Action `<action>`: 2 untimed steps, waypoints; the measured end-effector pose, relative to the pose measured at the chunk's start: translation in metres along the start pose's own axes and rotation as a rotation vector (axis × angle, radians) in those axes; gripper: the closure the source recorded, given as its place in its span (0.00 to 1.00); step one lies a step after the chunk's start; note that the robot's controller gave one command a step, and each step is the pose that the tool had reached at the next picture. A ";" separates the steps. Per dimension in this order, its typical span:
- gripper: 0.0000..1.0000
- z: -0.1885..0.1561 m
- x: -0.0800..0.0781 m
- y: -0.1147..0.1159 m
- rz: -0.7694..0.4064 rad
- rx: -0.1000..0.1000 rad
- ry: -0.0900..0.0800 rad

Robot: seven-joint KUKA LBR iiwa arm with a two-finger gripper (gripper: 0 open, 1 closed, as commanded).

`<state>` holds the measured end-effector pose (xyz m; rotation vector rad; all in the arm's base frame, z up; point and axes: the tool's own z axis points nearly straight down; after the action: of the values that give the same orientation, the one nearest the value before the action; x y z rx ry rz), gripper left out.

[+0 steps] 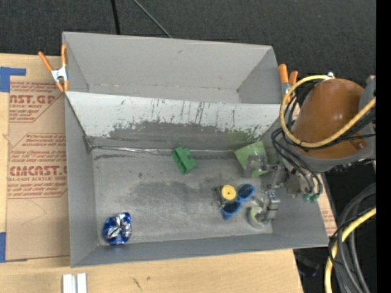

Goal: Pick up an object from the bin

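At the bin's near right corner the end effector (267, 207) hangs over a small pale round piece (255, 217); open or closed, I cannot tell. It should probably centre there, clear of the yellow plastic disc among blue pieces (228, 193) just beyond.

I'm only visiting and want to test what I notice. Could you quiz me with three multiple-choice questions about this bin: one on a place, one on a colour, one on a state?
1. Where in the bin does the crumpled blue-and-white thing lie?
A) near-left corner
B) against the back wall
C) under the arm

2. What colour is the round disc among the blue pieces?
A) red
B) yellow
C) white

3. How is the dark green block placed?
A) lifted off the floor
B) stacked on the disc
C) lying alone on the floor

Answers:
1 A, it sits at the view's lower left.
2 B, its top is yellow.
3 C, bare floor surrounds it.
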<state>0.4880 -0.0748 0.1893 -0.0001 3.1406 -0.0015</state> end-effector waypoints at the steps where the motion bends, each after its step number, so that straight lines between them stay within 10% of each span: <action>1: 0.00 0.122 -0.035 0.008 0.258 -0.002 0.005; 2: 1.00 0.119 -0.036 0.007 0.257 -0.001 0.001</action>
<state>0.5238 -0.0683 0.0702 0.4029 3.1155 -0.0001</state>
